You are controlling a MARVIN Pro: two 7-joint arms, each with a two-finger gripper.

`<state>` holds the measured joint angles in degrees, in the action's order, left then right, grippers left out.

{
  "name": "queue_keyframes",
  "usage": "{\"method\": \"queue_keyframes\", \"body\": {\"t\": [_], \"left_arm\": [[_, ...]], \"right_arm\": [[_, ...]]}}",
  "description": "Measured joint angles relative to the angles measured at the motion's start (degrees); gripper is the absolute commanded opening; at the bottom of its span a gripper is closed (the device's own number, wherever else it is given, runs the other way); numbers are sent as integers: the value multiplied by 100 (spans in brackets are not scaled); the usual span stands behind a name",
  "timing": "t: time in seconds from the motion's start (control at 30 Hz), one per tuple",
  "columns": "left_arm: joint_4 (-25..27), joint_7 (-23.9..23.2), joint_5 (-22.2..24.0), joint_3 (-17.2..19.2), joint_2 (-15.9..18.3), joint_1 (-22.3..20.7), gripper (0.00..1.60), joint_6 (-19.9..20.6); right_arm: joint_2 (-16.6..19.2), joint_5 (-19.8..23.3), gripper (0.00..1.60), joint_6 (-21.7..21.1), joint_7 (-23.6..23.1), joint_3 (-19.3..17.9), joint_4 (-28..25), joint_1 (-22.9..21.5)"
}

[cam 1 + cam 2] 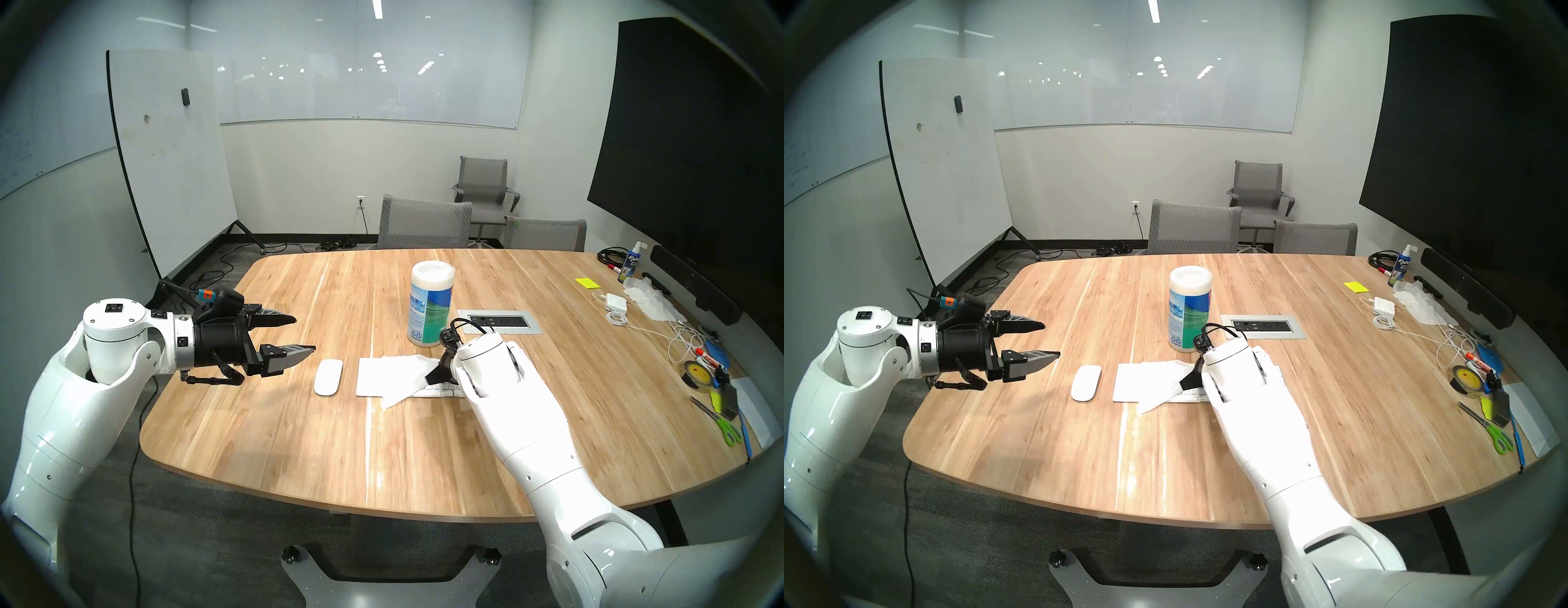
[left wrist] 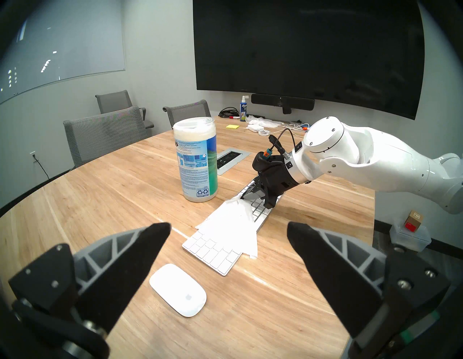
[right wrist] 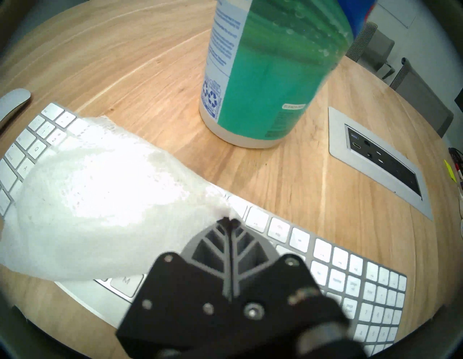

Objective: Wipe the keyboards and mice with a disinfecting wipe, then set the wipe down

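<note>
The slim white keyboard (image 1: 368, 382) (image 2: 213, 253) (image 3: 338, 260) lies mid-table, partly under my right arm. The white wipe (image 1: 403, 375) (image 1: 1157, 382) (image 2: 233, 223) (image 3: 95, 205) is spread over its left half, one corner hanging past the near edge. My right gripper (image 1: 432, 377) (image 2: 241, 198) (image 3: 228, 221) is shut on the wipe's corner, low over the keys. The oval white mouse (image 1: 328, 377) (image 1: 1086, 382) (image 2: 178, 289) sits just left of the keyboard. My left gripper (image 1: 303, 333) (image 1: 1049, 339) (image 2: 228, 230) is open and empty, hovering left of the mouse.
A wipes canister (image 1: 430, 303) (image 3: 270, 70) with a blue-green label stands just behind the keyboard. A power outlet panel (image 1: 498, 322) is set in the table to its right. Cables, tape, scissors, a spray bottle (image 1: 630, 261) and tissue clutter the right edge. Chairs stand at the far side.
</note>
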<state>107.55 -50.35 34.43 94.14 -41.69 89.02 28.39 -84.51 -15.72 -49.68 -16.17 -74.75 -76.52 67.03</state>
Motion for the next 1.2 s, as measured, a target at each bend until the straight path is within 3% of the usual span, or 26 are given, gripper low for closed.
{"method": "queue_keyframes", "body": {"t": [0.7, 1.2], "left_arm": [[0, 0, 0, 0, 0, 0, 160, 0], [0, 0, 0, 0, 0, 0, 160, 0]], "right_arm": [[81, 37, 0, 252, 61, -347, 533, -272], [433, 120, 0, 257, -237, -605, 371, -288]]}}
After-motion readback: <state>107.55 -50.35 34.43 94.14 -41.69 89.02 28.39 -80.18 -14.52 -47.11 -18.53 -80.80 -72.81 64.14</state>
